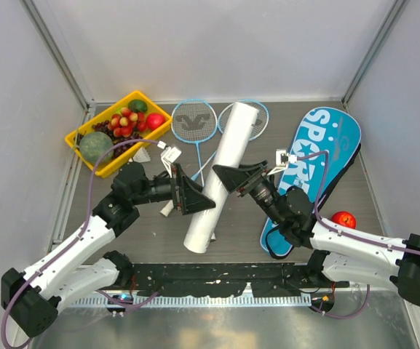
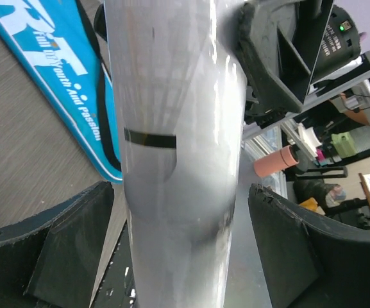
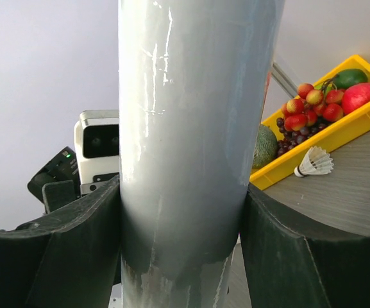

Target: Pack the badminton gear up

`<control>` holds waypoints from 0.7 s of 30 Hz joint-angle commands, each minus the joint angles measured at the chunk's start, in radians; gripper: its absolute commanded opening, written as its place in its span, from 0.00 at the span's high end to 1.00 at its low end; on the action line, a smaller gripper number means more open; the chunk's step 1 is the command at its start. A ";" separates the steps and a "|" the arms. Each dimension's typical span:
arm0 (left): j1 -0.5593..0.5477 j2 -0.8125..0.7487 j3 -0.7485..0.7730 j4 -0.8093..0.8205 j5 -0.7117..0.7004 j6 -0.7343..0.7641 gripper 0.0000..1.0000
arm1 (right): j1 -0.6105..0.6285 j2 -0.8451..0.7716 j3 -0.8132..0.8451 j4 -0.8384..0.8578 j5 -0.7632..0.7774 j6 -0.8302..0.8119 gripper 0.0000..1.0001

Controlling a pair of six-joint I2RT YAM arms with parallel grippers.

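Observation:
The long white tube (image 1: 220, 174) runs diagonally down the table's middle, its far end over the two light-blue rackets (image 1: 193, 120). My right gripper (image 1: 228, 178) is shut on the tube (image 3: 185, 128), with both pads pressed to its sides. My left gripper (image 1: 195, 190) straddles the tube (image 2: 178, 128) lower down, open, with small gaps on both sides. The blue SPORT bag (image 1: 315, 160) lies to the right and also shows in the left wrist view (image 2: 50, 70). One white shuttlecock (image 3: 314, 162) lies by the yellow tray. The second shuttlecock is not in view.
The yellow tray of fruit (image 1: 86, 153) stands at the back left. A loose red apple (image 1: 343, 219) lies right of the bag. The grey walls close in the back and the sides.

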 commanded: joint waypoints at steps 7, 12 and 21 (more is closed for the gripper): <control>-0.005 0.094 0.005 0.208 0.144 -0.141 0.16 | 0.012 0.011 -0.013 0.179 -0.055 0.015 0.41; -0.015 0.108 0.009 0.209 0.150 -0.144 0.30 | 0.010 0.011 -0.019 0.179 -0.069 0.027 0.38; -0.014 0.065 0.028 0.076 0.114 -0.021 0.44 | 0.012 -0.067 -0.028 0.072 -0.051 -0.011 0.06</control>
